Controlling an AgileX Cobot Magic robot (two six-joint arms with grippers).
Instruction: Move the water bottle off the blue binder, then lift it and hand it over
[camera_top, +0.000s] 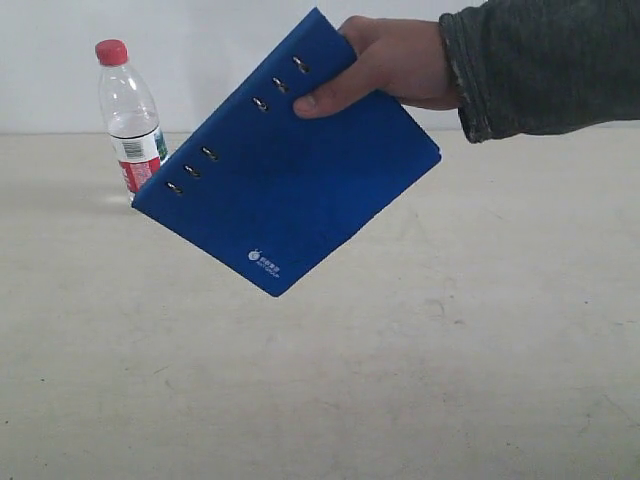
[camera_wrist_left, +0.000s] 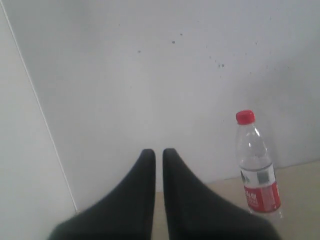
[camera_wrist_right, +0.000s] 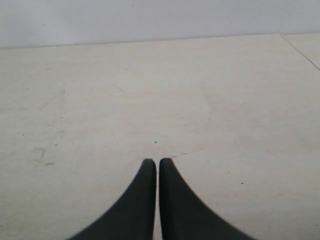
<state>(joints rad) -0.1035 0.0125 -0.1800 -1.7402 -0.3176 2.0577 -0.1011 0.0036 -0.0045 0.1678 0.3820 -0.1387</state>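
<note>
Both jaws sit pinched together, empty (2 pairs); reaching so, the left could topple the clear, red-capped plastic water bottle (camera_wrist_left: 257, 172) beside them.

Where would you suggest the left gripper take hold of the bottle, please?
Grip the bottle around its clear body, just above the label, coming in level from the left arm's side. It stands upright on the table, and that round, straight-walled stretch looks the steadiest to clamp. The left gripper is shut, so open first.
</note>
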